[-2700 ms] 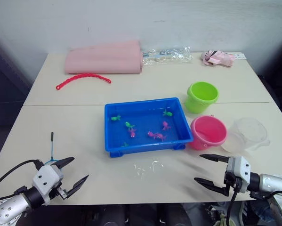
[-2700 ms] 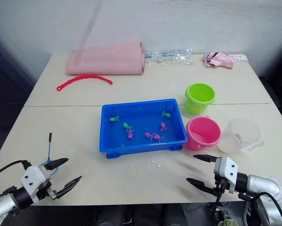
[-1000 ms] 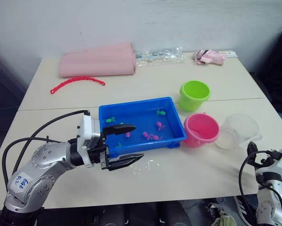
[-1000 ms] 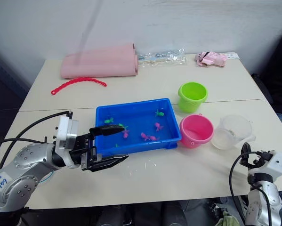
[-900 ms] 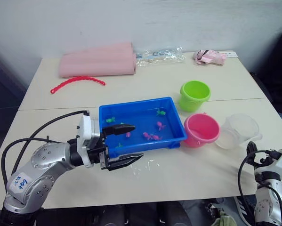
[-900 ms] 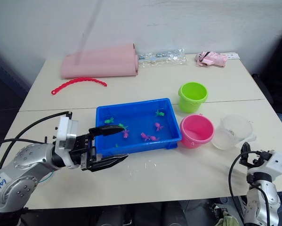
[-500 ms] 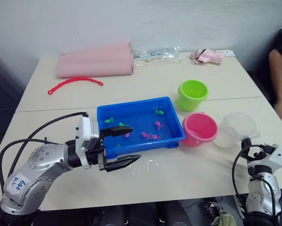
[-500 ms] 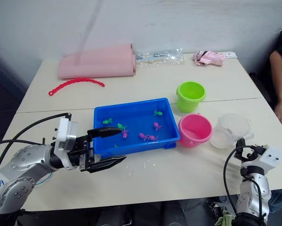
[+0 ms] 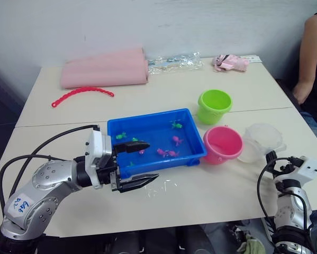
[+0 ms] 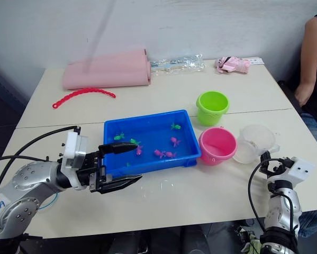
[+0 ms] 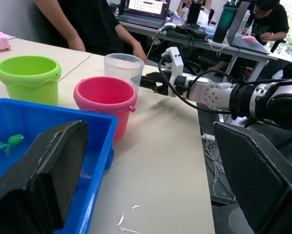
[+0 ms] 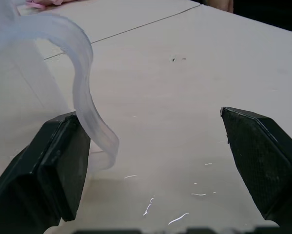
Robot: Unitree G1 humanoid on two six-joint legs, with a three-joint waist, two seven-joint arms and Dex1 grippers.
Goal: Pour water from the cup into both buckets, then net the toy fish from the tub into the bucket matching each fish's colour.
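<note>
Your right gripper (image 12: 153, 146) is at the clear cup (image 9: 260, 142), fingers spread wide.
From the head you see the left gripper (image 9: 138, 164) released too, one finger over the blue tub (image 9: 192, 159) with its toy fish (image 9: 165, 153). The right wrist view shows you the cup's handle (image 12: 89, 119) touching one finger (image 12: 48, 168). The pink bucket (image 11: 105, 100) and green bucket (image 11: 28, 77) stand beside the tub.

The shallow blue plastic tub (image 9: 150, 123) holds tiny toy fish (image 9: 162, 152); right of it stand the pink bucket (image 9: 222, 144) and, farther, the lime green bucket (image 9: 214, 106), the clear plastic cup (image 9: 260, 142) rightmost.
</note>
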